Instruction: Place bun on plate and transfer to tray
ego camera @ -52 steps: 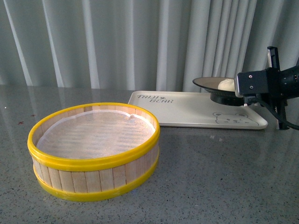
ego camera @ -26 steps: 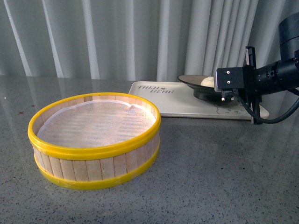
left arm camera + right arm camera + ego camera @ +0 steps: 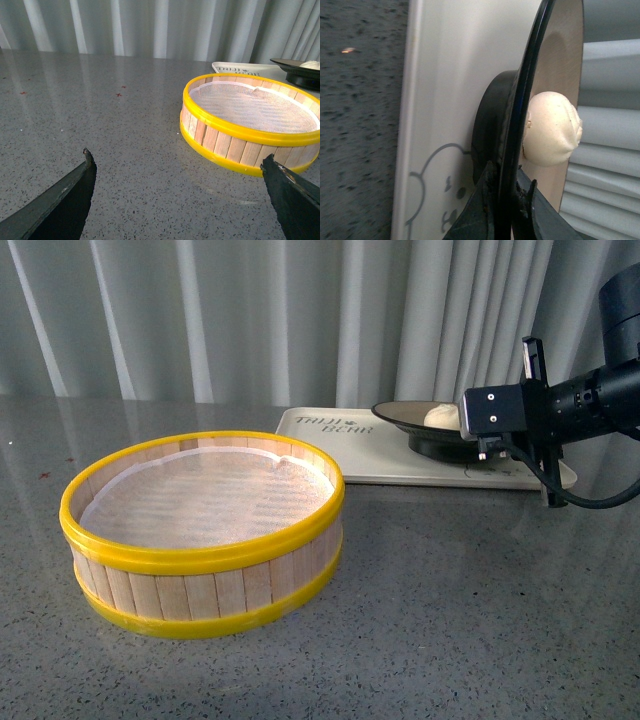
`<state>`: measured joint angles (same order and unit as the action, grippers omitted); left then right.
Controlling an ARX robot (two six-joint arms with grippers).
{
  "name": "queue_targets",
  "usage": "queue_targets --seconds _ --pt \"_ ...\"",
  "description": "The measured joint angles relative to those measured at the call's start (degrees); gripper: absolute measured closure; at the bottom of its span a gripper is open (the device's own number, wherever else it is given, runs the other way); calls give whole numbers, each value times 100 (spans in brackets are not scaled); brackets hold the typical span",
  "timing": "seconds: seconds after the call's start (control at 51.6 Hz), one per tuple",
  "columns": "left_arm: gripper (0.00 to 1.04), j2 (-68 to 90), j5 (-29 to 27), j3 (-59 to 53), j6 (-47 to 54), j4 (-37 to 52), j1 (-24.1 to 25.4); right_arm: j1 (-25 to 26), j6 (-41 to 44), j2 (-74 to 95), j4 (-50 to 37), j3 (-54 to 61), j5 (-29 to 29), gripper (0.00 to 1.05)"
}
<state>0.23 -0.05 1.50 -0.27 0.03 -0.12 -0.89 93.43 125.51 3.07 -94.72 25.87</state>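
Pale curtains back a speckled grey table (image 3: 480,620) where the steamer basket (image 3: 203,532) sits near-left, the left gripper (image 3: 182,192) gapes empty, and the right gripper (image 3: 506,200) pinches the plate (image 3: 400,416), bun (image 3: 441,416) aboard, on the far-right tray (image 3: 350,445), partly hidden.

Looks like a staged lab test bench: speckled grey stone-look tabletop (image 3: 470,620), plain white pleated curtain backdrop (image 3: 250,320).
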Motion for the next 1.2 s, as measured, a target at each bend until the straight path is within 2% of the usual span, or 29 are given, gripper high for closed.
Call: queue_targets --seconds 0.329,0.465,0.562,0.717,0.813,0.91,1.007,1.046,1.085,1.143,1.201 --pt "7 0 -2 0 0 0 0 15 125 -332 177 479 9 48" --pt "7 0 0 0 0 0 0 13 -144 -494 46 708 17 25" --pt "7 0 0 0 0 0 0 -46 -774 -883 -57 1128 22 7" --pt "7 0 0 0 0 0 0 -195 -1939 -1773 -713 1784 -52 9" --pt "7 0 0 0 0 0 0 -321 -3475 -2673 -1576 2437 -487 9" --pt "7 0 0 0 0 0 0 -337 -4406 -2992 -1700 2529 -544 9" --pt "7 0 0 0 0 0 0 -326 -4774 -3025 -1705 2542 -586 9" --pt "7 0 0 0 0 0 0 -363 -5239 -3016 -2065 2726 -1069 12" --pt "7 0 0 0 0 0 0 -404 -6129 -3058 -2964 3213 -2103 21" --pt "7 0 2 0 0 0 0 -415 -6977 -3195 -3683 3777 -2741 30" --pt "7 0 -9 0 0 0 0 -404 -7875 -3412 -4162 4317 -2994 39"
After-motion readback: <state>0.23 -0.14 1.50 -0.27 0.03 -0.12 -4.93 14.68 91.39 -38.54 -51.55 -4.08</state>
